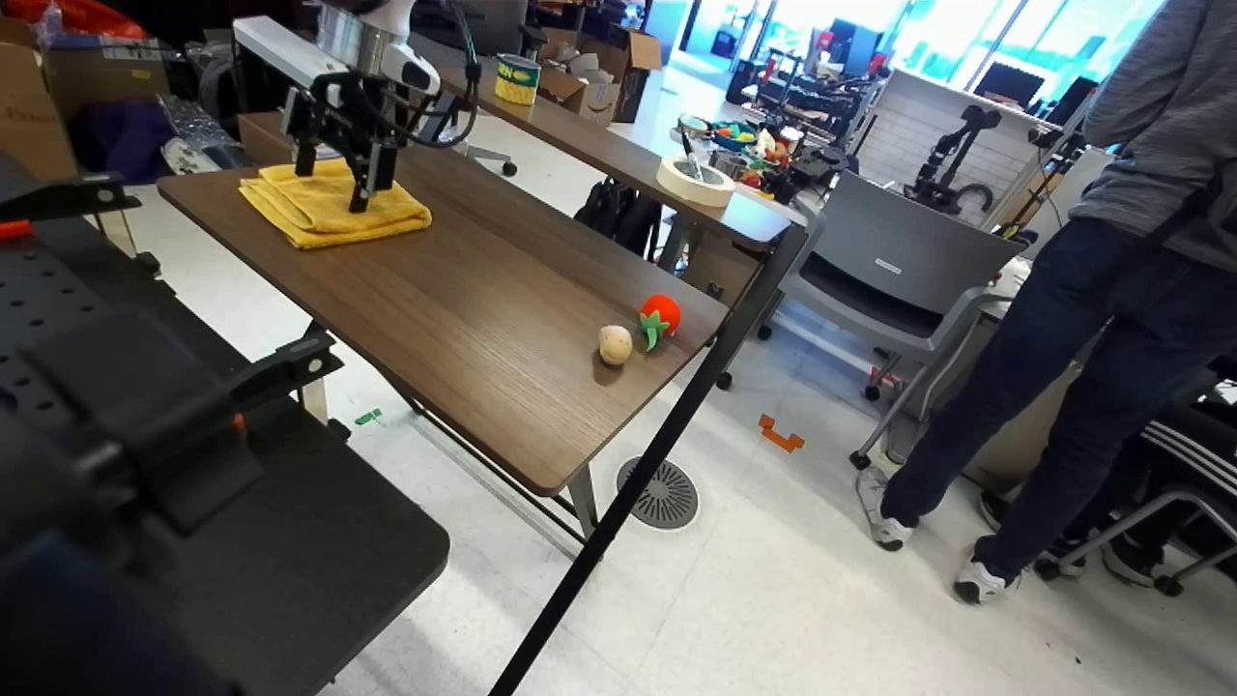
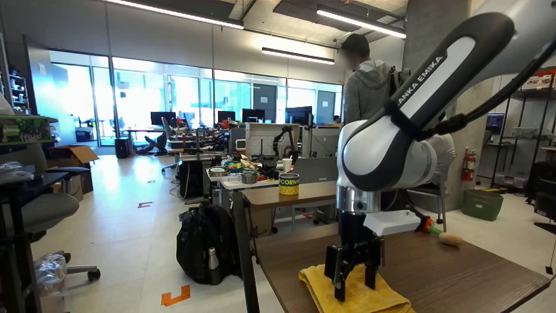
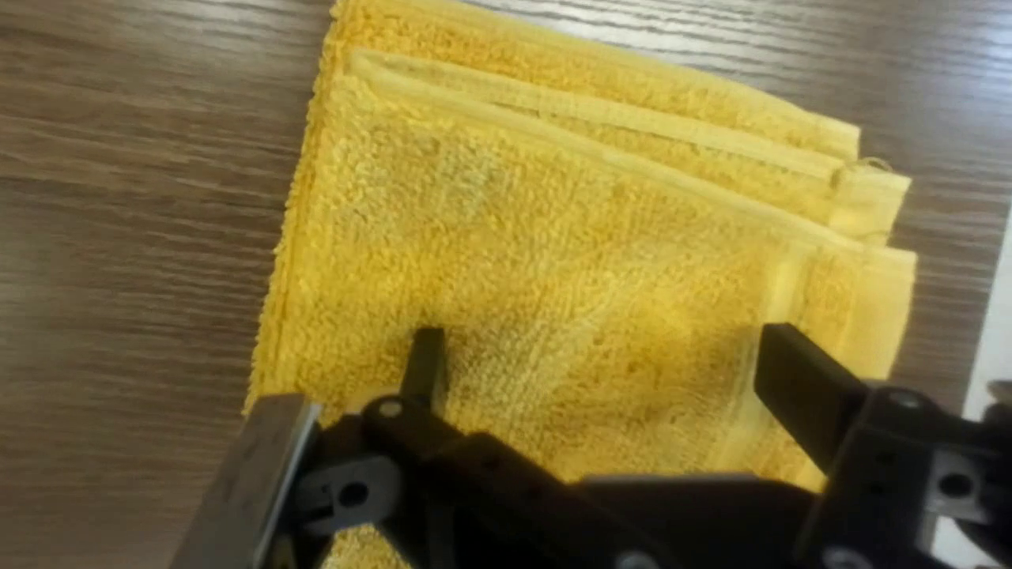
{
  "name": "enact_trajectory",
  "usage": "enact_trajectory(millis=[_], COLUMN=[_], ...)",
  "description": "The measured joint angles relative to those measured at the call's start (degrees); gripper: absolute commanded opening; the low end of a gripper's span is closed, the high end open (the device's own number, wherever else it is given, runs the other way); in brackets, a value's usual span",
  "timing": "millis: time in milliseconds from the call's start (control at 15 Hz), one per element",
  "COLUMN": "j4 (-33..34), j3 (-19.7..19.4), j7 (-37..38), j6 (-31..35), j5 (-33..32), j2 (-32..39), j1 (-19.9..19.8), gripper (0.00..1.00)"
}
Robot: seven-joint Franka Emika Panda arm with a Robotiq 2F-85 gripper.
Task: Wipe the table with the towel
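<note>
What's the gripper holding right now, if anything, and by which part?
Nothing: the gripper stands open over the folded yellow towel, jaws wide apart, no cloth pinched between them; whether they touch it is unclear.

Small beige ball [image 1: 615, 345] lay just beside a red tomato-like object [image 1: 663, 309] with green leaves; corn can [image 2: 289, 184] stood upright on narrow brown bench [image 1: 589, 135], roll of tape [image 1: 688, 191] flat farther along; black backpack [image 2: 202, 243] rested on floor [image 2: 130, 243], bottle [image 2: 213, 259] at its side; person [image 1: 1111, 280] in grey top stood near grey chair [image 1: 899, 246]
</note>
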Motion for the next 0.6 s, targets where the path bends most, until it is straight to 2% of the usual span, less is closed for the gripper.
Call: enact_trajectory(millis=[267, 600], j4=[5.65, 7.27], j3=[-0.25, -0.63], j7=[0.45, 1.05], j6=[0.08, -0.18], j5=[-0.1, 0.06], j2=[5.33, 6.32], j1=[0.83, 1.05], gripper=[1.0, 1.0])
